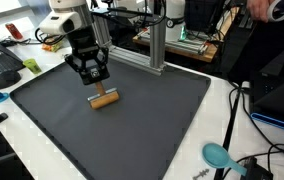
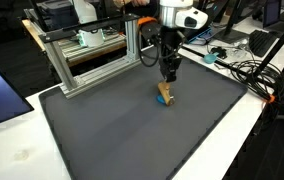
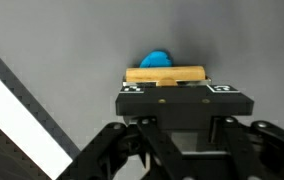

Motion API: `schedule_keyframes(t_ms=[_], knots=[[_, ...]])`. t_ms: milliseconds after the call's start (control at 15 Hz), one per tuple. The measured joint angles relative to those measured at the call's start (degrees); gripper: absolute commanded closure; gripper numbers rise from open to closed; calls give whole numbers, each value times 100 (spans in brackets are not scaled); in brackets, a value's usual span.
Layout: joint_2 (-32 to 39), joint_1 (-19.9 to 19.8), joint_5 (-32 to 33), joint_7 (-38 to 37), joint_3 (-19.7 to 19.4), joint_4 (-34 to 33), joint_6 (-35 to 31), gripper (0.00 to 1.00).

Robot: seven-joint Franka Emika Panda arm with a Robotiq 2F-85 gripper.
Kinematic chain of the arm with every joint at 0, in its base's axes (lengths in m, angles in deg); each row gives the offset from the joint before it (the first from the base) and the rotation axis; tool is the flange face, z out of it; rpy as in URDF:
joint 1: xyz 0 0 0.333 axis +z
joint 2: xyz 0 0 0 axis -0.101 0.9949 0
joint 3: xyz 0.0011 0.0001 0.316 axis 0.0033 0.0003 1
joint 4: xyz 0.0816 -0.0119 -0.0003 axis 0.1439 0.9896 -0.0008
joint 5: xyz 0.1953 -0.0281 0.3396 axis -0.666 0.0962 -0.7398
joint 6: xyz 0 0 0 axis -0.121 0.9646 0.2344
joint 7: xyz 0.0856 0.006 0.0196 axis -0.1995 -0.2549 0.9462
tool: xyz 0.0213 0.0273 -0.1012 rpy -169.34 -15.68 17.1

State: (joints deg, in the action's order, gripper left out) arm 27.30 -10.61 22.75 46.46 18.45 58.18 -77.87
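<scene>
Wooden roller [image 3: 166,74] sits pinched by its handle between my fingers [image 3: 132,97], half closed on it. The wrist view shows a rounded blue piece [image 3: 158,59] just behind it; in an exterior view the roller [image 1: 104,99] shows low over the dark mat [image 1: 162,120] on the white tabletop [image 1: 222,110].

Dark mat [image 1: 157,130], aluminium frame [image 2: 134,42], teal spoon [image 1: 217,155], tangled cables [image 2: 247,72].

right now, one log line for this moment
gripper: shut on wooden roller's handle | place: at dark mat, contact unclear | nearby: blue object behind roller
</scene>
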Motion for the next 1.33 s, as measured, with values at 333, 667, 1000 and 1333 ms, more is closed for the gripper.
schedule_keyframes(t_ms=[333,667,1000,1333], knots=[[-15,-66,-60,11,0,1,44,78],[-24,-102,-60,25,-1,2,78,78],[-29,-118,-59,58,-7,5,96,78],[-36,-129,-57,90,-15,12,108,78]])
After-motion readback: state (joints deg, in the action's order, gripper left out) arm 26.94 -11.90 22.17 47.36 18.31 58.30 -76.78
